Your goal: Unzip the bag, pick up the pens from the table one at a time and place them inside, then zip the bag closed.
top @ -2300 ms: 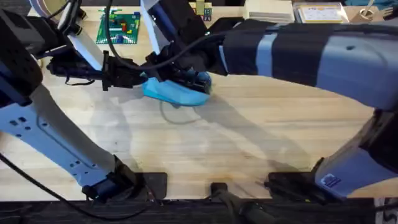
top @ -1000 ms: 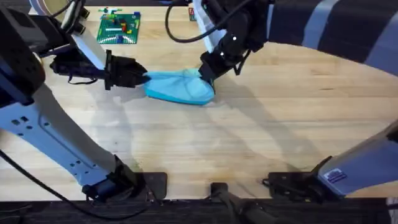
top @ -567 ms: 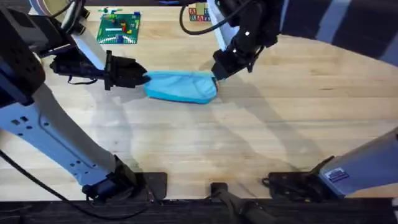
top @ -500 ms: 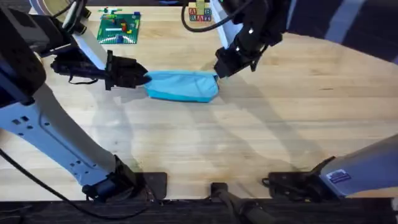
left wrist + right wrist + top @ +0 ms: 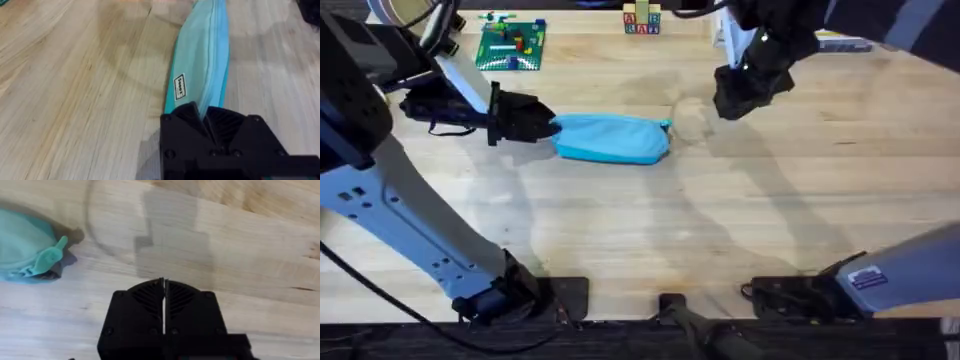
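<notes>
Light blue fabric fills the space ahead of my left pincer [image 5: 548,126]: the soft oblong zip pouch [image 5: 612,138] lies flat on the light wooden butcher-block counter [image 5: 740,210], stretched lengthwise, with its zip line running along the top and a small white label [image 5: 180,86] on its side. My left pincer is clamped tight on the near end of the pouch, the cloth pinched between the two black fingers [image 5: 182,120], just as it was a moment ago.

My right pincer [image 5: 735,103] has changed most. Half a second back it sat right at the far end of the pouch, at the zip pull; now it is lifted off and hangs well apart from that end, above bare wood. Its two fingers are pressed fully together with nothing between them. From the right wrist view, the little pale blue zip pull [image 5: 47,258] sticks out free from the rounded end of the pouch.

The pouch itself has settled straighter than before. A green building-brick baseplate [image 5: 512,44] sits beyond my left arm.
</notes>
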Tool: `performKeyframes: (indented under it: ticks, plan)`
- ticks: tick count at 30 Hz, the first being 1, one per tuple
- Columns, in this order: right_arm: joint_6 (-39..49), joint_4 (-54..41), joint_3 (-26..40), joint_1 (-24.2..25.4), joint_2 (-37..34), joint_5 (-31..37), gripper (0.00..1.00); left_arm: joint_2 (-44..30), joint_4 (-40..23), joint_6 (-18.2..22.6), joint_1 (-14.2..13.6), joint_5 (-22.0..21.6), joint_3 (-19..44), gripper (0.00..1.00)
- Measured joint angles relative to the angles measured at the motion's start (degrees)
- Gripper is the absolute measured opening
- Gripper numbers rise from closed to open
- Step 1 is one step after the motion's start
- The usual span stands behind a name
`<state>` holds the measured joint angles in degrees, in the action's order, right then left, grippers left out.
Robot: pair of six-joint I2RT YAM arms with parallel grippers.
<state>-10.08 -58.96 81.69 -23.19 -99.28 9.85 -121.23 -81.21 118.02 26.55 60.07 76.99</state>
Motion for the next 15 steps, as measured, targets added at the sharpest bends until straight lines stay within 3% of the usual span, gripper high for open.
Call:
performKeyframes:
  ticks: [15]
  plan:
    - [-1.7,-1.4,0.0,2.1,-2.4,-0.7,0.032,0.0,0.0,0.0,0.0,-0.1,0.0,0.042]
